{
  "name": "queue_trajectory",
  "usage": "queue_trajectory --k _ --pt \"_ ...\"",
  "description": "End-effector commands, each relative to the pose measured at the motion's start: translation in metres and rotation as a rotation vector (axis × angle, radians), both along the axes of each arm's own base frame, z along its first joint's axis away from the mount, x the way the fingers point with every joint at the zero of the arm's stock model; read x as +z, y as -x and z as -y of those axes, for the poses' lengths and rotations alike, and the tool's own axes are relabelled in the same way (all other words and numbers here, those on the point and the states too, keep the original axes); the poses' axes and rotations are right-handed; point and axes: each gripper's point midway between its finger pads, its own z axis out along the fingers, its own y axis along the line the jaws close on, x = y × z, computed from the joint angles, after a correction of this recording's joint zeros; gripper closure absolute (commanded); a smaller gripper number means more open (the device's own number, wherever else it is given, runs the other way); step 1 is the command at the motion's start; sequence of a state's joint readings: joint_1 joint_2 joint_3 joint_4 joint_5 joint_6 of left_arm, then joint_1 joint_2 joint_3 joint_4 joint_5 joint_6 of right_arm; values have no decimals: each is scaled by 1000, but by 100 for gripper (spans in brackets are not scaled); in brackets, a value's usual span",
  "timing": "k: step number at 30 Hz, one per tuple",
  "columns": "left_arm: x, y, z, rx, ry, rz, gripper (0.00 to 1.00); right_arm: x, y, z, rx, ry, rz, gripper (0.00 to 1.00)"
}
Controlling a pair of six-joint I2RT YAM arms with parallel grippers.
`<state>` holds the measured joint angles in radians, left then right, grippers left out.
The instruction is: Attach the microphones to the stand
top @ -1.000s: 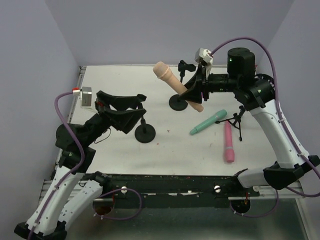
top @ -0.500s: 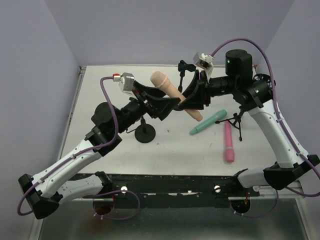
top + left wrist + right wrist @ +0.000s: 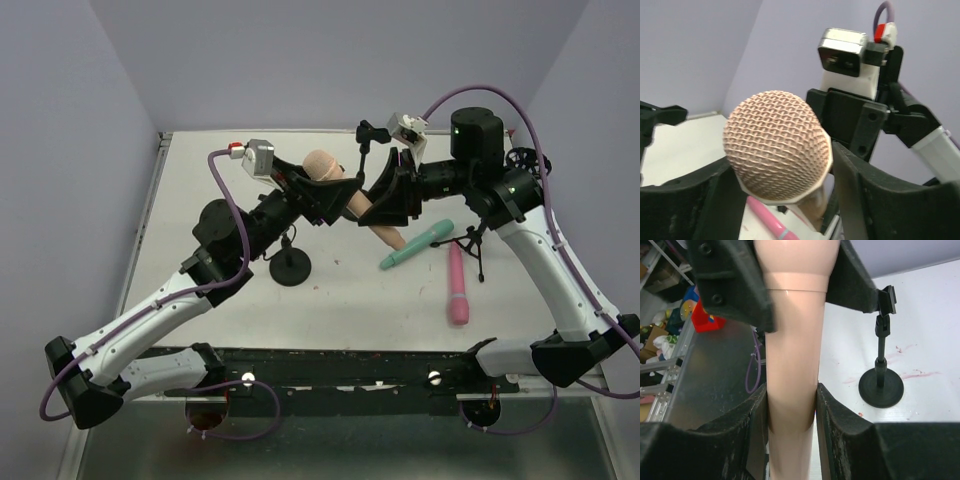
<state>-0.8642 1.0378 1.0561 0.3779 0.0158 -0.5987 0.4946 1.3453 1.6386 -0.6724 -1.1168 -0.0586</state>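
lilac walls (image 3: 300,60) and a white tabletop (image 3: 200,300) framed a job that looked barely begun. the right gripper (image 3: 378,208) was clamped on the tapered body of the peach-tan toy microphone (image 3: 322,166), holding it tilted in the air above the middle of the table. the left gripper (image 3: 785,195) stood around the same microphone's mesh head, one finger on each side and close against it; whether it had taken a firm grip could not be told. the mint-teal microphone (image 3: 416,245) and the pink microphone (image 3: 457,285) lay flat on the table's right side, near each other and beside the small black tripod stand (image 3: 478,240). a black round-based stand (image 3: 290,265) stood bare just below the left arm. a second round-based stand (image 3: 372,135) showed its empty clip behind the grippers. no microphone sat in any clip that could be seen, so by the look of it all three fittings remained, and the peach-tan one seemed first in line.
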Motion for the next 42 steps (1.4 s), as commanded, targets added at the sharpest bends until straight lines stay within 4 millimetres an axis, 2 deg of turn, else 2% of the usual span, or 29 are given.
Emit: queue_trajectory --k 1,8,14,22,23,27,30,32,34,36,39,42 --pt "16 21 -2 -76 41 37 26 8 -8 4 -41 -18 18 86" --pt "6 25 0 -102 34 17 23 8 -11 4 -34 -21 7 85" --pt "3 19 5 -94 25 4 28 5 -9 4 -14 -25 -4 84" --pt "7 15 10 -94 34 10 42 2 -7 5 -5 -24 0 84" --pt "6 14 10 -95 31 11 45 2 -7 5 -3 -23 -3 84" --pt "9 17 10 -104 41 25 77 -2 -7 6 -2 -17 -1 82" --pt "11 19 8 -105 47 38 90 -6 -8 6 -9 -10 2 78" --pt "13 21 6 -106 51 49 94 -8 -8 7 -14 -7 7 71" --pt "15 23 3 -105 58 63 98 -10 -8 7 -19 -2 7 60" --pt "18 25 1 -103 64 78 99 -15 -9 7 -22 5 5 44" --pt "19 27 -2 -95 62 94 100 -23 -10 8 -26 20 1 26" --pt "23 27 -6 -87 64 107 100 -34 -9 8 -16 32 -6 18"
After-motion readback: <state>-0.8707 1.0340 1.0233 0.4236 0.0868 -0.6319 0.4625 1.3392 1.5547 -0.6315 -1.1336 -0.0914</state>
